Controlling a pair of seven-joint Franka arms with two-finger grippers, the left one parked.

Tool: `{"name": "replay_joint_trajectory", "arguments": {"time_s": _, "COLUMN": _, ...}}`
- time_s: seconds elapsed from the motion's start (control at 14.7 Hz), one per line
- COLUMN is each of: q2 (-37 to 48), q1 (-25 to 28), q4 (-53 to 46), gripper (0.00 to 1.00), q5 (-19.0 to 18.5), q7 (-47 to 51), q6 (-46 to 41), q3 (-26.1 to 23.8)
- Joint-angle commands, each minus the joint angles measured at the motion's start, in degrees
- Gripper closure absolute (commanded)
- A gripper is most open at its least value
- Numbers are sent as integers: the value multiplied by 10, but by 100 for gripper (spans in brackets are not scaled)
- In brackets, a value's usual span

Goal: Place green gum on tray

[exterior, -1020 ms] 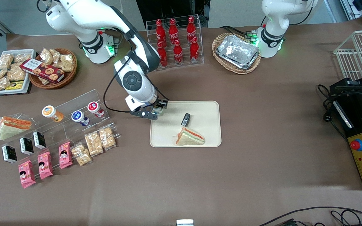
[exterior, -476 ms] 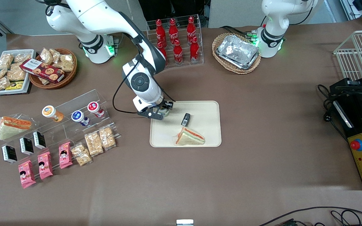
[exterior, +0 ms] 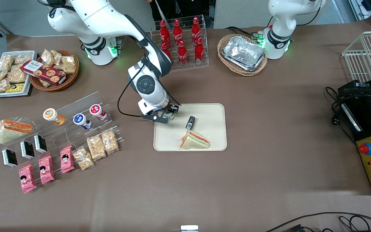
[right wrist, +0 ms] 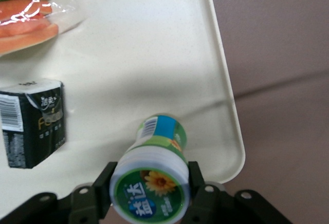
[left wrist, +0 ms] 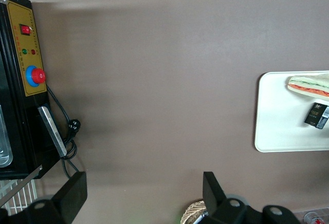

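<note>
My gripper (exterior: 169,113) hangs over the corner of the cream tray (exterior: 211,112) that lies toward the working arm's end and farthest from the front camera. It is shut on the green gum (right wrist: 154,175), a small white bottle with a green-and-white lid and green label, with a finger (right wrist: 198,180) pressed on each side of the lid. The bottle is held over the tray (right wrist: 154,54) near its rim, bottom end pointing at the tray floor. In the front view the gum (exterior: 170,113) is mostly hidden by the gripper.
On the tray lie a black packet (exterior: 190,122) and a wrapped sandwich (exterior: 194,141); both show in the right wrist view, packet (right wrist: 33,121) beside the gum. A clear rack holds orange- (exterior: 51,114), blue- (exterior: 80,119) and red-lidded (exterior: 96,110) bottles. Cola bottles (exterior: 180,42) stand farther from the front camera.
My gripper has lowered the green gum over the tray's corner, moving slightly toward the parked arm's end, and has slowed.
</note>
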State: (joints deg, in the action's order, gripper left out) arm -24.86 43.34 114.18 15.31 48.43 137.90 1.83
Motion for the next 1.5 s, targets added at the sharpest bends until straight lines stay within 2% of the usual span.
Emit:
{"name": "replay_joint_trajectory", "arguments": {"time_s": 0.0, "q2": -4, "q1": 7, "q4": 1, "gripper": 0, "q5": 16, "q7": 16, "q6": 15, "q3": 5}}
{"name": "replay_joint_trajectory", "arguments": {"time_s": 0.2, "q2": 28, "q1": -4, "q4": -4, "gripper": 0, "q5": 11, "q7": 6, "q6": -10, "q3": 12}}
{"name": "replay_joint_trajectory", "arguments": {"time_s": 0.27, "q2": 63, "q1": -26, "q4": -9, "gripper": 0, "q5": 7, "q7": -9, "q6": -64, "q3": 26}}
{"name": "replay_joint_trajectory", "arguments": {"time_s": 0.41, "q2": 115, "q1": -74, "q4": -49, "gripper": 0, "q5": 2, "q7": -100, "q6": -204, "q3": 41}}
{"name": "replay_joint_trajectory", "arguments": {"time_s": 0.61, "q2": 161, "q1": -134, "q4": -93, "gripper": 0, "q5": -12, "q7": -145, "q6": -303, "q3": 50}}
{"name": "replay_joint_trajectory", "arguments": {"time_s": 0.75, "q2": 185, "q1": -156, "q4": -103, "gripper": 0, "q5": -48, "q7": -157, "q6": -332, "q3": 50}}
{"name": "replay_joint_trajectory", "arguments": {"time_s": 1.09, "q2": 234, "q1": -225, "q4": -110, "gripper": 0, "q5": -106, "q7": -212, "q6": -357, "q3": 51}}
{"name": "replay_joint_trajectory", "arguments": {"time_s": 1.29, "q2": 237, "q1": -272, "q4": -152, "gripper": 0, "q5": -109, "q7": -284, "q6": -404, "q3": 54}}
{"name": "replay_joint_trajectory", "arguments": {"time_s": 1.43, "q2": 236, "q1": -294, "q4": -180, "gripper": 0, "q5": -109, "q7": -289, "q6": -427, "q3": 54}}
